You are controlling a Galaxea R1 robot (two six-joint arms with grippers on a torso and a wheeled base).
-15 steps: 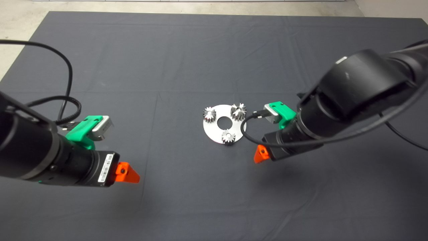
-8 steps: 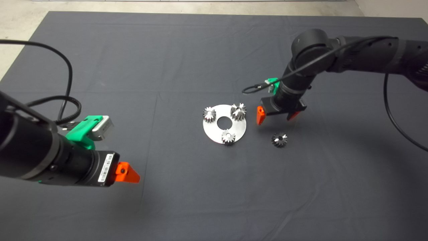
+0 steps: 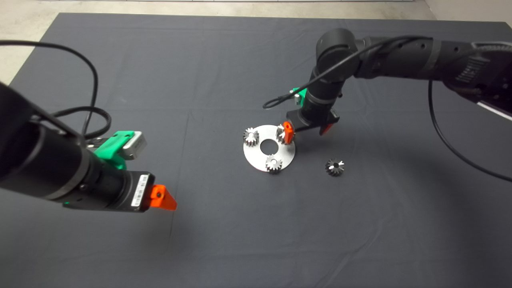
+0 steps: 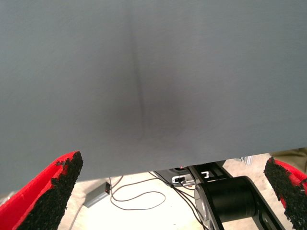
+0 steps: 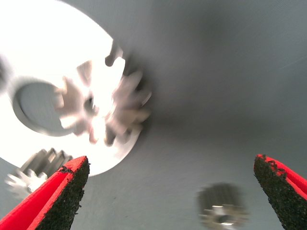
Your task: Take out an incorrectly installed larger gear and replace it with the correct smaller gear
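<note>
The right tool (image 3: 306, 131) is held spread open at the big gear (image 3: 282, 134) on the disc (image 3: 256, 154). The small gear (image 3: 335, 167) is seen on the worktop (image 3: 240, 60) toward its right edge. The left tool (image 4: 168, 196) is held open near the left edge.

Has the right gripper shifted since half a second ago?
Yes. The right gripper has moved left, off the bare mat, to the round plate's edge, open over the larger gear.

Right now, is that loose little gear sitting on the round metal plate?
No, the smaller gear lies on the dark mat, apart from the round plate holding three gears.
</note>
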